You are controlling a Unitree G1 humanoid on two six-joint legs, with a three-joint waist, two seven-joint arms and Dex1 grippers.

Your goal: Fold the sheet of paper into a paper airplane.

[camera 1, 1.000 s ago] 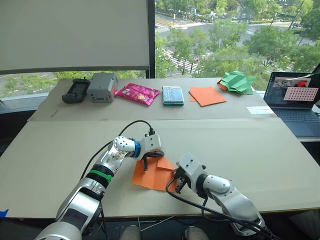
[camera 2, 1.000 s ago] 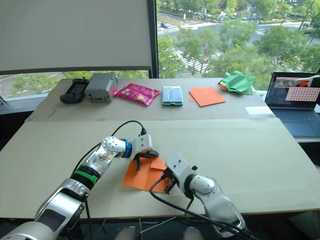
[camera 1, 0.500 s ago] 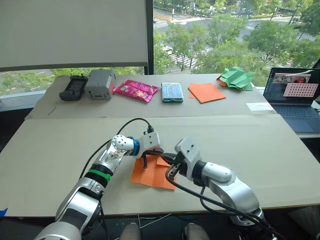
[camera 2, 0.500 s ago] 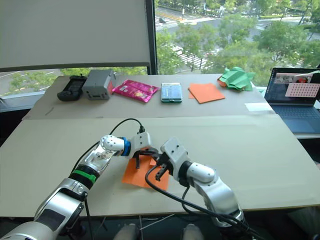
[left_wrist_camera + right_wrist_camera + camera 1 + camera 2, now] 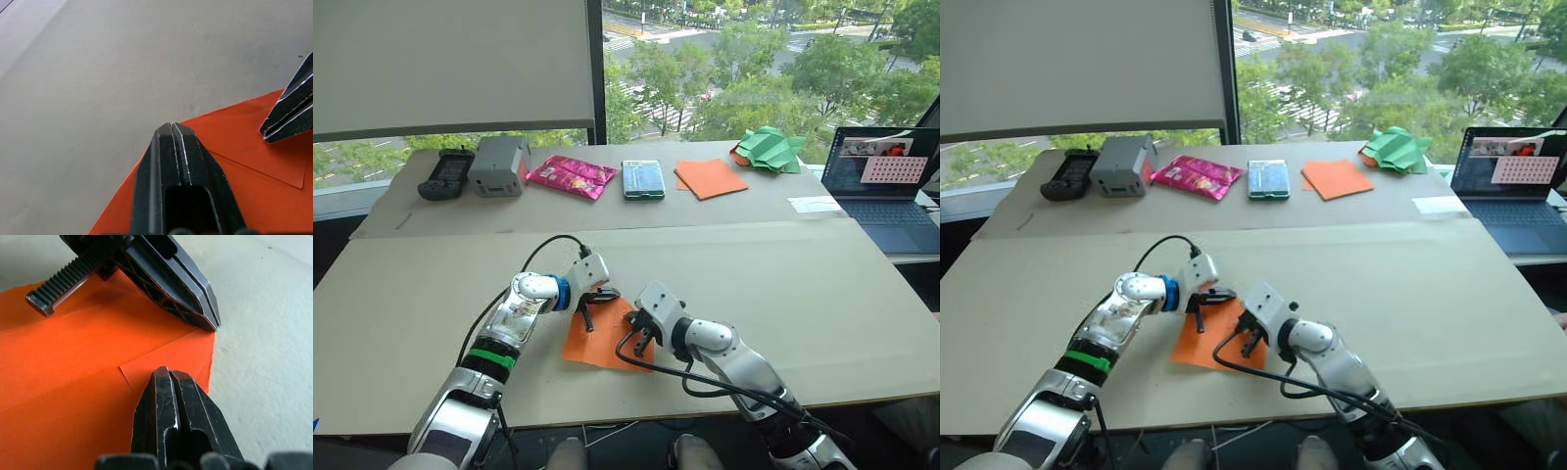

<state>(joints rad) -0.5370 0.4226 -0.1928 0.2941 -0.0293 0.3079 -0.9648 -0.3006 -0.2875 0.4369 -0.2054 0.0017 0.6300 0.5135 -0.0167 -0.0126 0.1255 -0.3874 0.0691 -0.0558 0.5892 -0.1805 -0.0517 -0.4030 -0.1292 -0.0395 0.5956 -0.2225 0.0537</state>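
A wide beige table point(image 5: 822, 294) fills the foreground, with a second table pushed against its far edge under a window. On the near table, close to the robot, lies the sheet of paper point(image 5: 597, 345), bright orange and flat, with one corner folded over into a small triangular flap. Both arms meet over that folded corner. The left gripper point(image 5: 586, 315) points down at the paper's far edge, its two black fingers pressed together; whether its tips touch the paper is hard to judge. The right gripper point(image 5: 639, 338) rests just beside it over the flap, fingers also closed together with nothing between them.

Along the far table, from left to right: a black device point(image 5: 440, 174), a grey box point(image 5: 498, 164), a pink packet point(image 5: 572, 176), a blue-green pack point(image 5: 642, 179), a stack of smooth orange sheets point(image 5: 710, 178) and a crumpled green paper shape point(image 5: 768, 149). An open laptop point(image 5: 884, 181) sits at the far right.
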